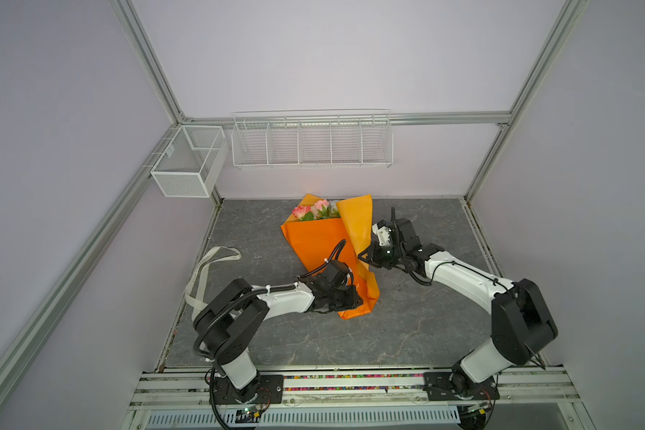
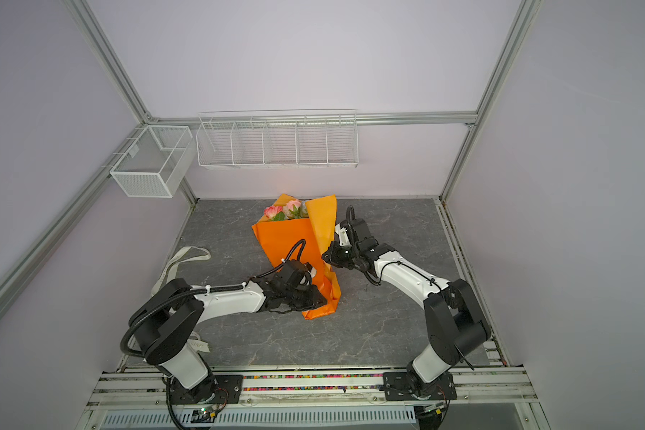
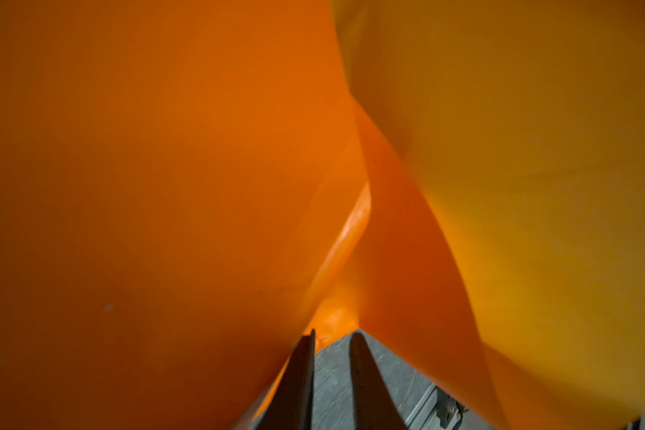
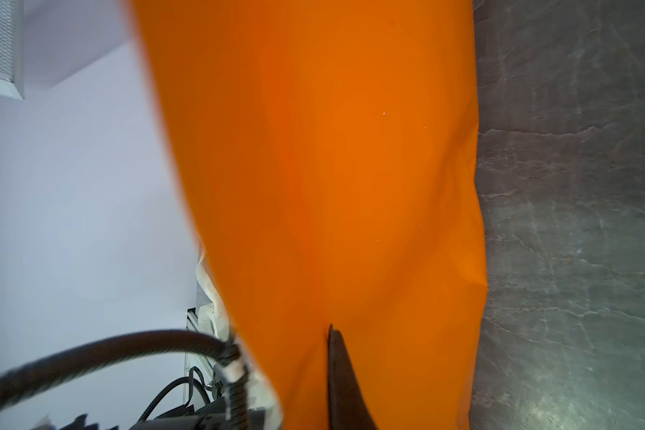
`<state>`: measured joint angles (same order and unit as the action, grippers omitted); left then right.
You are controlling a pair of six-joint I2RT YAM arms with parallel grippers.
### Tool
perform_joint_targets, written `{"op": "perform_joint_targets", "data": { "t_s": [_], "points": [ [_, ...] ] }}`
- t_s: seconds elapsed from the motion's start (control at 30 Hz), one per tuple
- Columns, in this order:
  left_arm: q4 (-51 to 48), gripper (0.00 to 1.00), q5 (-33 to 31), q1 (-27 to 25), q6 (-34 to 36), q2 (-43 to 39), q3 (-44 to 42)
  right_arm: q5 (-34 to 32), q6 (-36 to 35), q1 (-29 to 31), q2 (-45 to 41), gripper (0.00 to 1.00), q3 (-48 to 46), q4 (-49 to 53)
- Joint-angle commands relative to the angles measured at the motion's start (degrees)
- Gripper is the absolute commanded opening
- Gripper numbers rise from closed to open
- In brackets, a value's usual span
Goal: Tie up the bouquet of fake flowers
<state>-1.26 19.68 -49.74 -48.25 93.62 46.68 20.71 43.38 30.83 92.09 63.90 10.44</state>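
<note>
Broadly, table (image 1: 313,346): grey stone-look top, and everything I was working on lay on it
Bouquet (image 1: 315,245): lay lengthwise mid-table between both arms, wide mouth toward the back wall, narrow end toward me
Orange paper (image 2: 323,219): one flap stood up along the right side; the cone looked loose, not cinched
Ribbon (image 4: 211,305): cream and printed, lay loose on the table off to the left, apart from the bouquet
Fake flowers (image 1: 302,212): pink and pale heads peeked from the mouth
Right gripper (image 4: 330,329): closed on the orange paper, one finger showing, the other hidden behind the sheet
Left gripper (image 3: 334,333): jaws narrow, a slit of table showing between them, tips at the crumpled fold near the narrow end; no grip that I could see
Step, as I judged it: gathering the cone tight before fetching the ribbon
Doing it well: hold the right pinch steady, close the left low on the neck, squeeze gently so the paper creased without tearing, and leave a bare band for the ribbon
</note>
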Motion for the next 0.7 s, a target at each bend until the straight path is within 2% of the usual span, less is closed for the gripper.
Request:
{"op": "perform_joint_targets", "data": {
  "t_s": [0.0,0.17,0.27,0.33,0.43,0.53,0.57,0.6,0.67],
  "points": [
    [3.4,0.2,-5.8,0.0,-2.7,-4.9,-2.8,-2.1,0.4,1.4,1.1,0.07,2.6,2.5],
    [3.6,0.2,-11.1,0.2,-4.0,-15.0,-8.1,-3.3,-2.3,3.7,4.6,0.09,7.9,7.9],
    [-1.2,0.2,-16.6,2.1,-7.9,-21.9,-10.3,-5.0,-3.9,5.9,7.3,0.1,11.1,10.8],
    [-0.7,0.2,-18.0,4.4,-7.8,-25.9,-13.0,-5.9,-3.7,7.1,9.1,0.1,12.7,12.1],
    [-0.9,0.24,-15.2,9.8,-7.8,-30.6,-15.8,-6.9,-3.6,8.9,11.4,0.11,14.4,12.5],
    [-2.5,0.26,-9.5,16.0,-7.5,-30.8,-16.4,-8.6,-3.5,10.3,13.8,0.11,16.5,13.7],
    [-2.6,0.29,-7.8,17.6,-7.6,-30.2,-16.4,-9.2,-3.6,10.8,14.5,0.11,17.1,13.9],
    [-2.4,0.35,-7.0,18.5,-7.6,-29.8,-16.4,-8.7,-3.8,11.1,15.3,0.12,17.7,13.9],
    [-1.1,0.37,-6.3,19.2,-7.8,-29.3,-16.4,-7.1,-4.6,11.7,17.0,0.14,19.1,14.2]
  ]
}}
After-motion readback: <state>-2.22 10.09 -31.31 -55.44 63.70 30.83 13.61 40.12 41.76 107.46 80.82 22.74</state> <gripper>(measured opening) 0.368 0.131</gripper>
